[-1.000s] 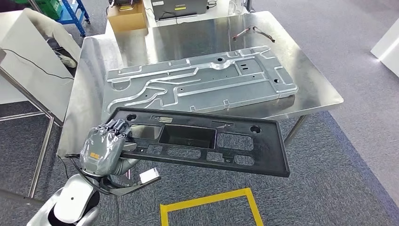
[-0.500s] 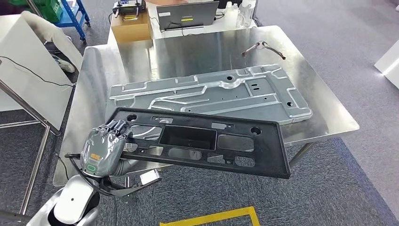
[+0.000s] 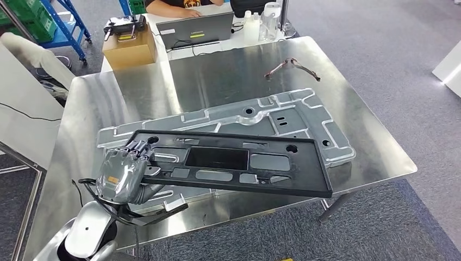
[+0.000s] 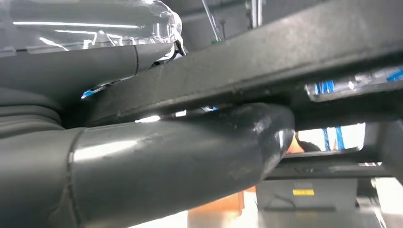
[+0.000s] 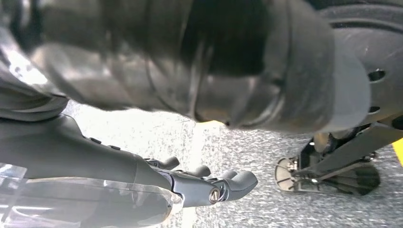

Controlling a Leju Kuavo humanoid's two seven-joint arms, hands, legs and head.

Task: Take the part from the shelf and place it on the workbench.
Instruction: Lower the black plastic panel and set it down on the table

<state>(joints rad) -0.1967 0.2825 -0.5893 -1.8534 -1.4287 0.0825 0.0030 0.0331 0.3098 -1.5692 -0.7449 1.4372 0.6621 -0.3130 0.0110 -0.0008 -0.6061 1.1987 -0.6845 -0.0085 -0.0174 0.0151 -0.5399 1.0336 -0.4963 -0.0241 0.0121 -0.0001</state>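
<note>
Our left hand [image 3: 120,175] grips the black part [image 3: 228,162] by its short end, fingers [image 3: 138,147] pinching the rim. It hangs level over the metal panel [image 3: 282,117], jutting past the near worktop [image 3: 217,76] edge. Right hand [image 5: 209,187] hangs, fingers loosely spread.

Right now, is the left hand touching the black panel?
Touching. Head view: the left hand grips the black panel at its end. Left wrist view: the thumb presses under the panel's edge.
</note>
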